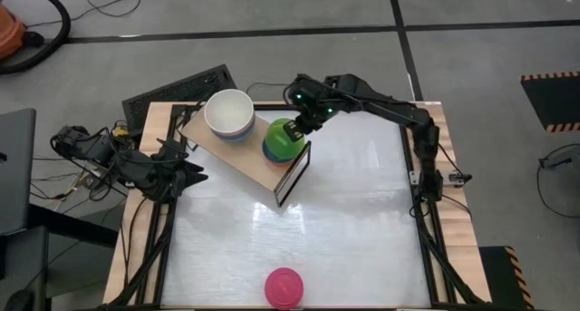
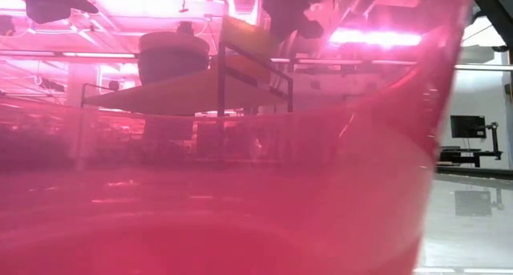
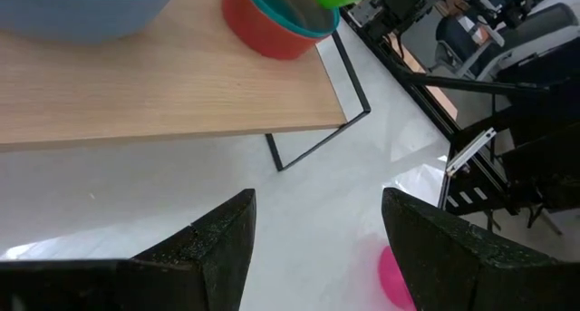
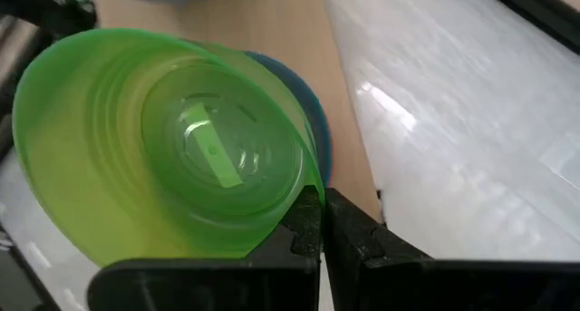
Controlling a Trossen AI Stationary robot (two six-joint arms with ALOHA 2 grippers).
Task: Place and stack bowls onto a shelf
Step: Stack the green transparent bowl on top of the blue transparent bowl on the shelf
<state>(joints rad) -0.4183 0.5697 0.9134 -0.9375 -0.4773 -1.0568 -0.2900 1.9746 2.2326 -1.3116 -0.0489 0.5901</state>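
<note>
Lime green bowl [image 4: 172, 148]: rim clamped by right gripper [image 4: 322, 222] above the stack on the shelf [image 1: 237, 157] (white bowl [image 1: 228, 112] stack beside it). Magenta bowl [image 1: 285, 286]: well apart from the shelf, at table's near edge. Left gripper [image 3: 317, 234]: held parted, beside the shelf.

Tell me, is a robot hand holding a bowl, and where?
Yes. The right hand pinches the lime green bowl by its rim. The left hand holds nothing.

Open table [image 1: 344, 211] beyond shelf [image 1: 237, 153], apart from magenta bowl [image 1: 285, 286].
</note>
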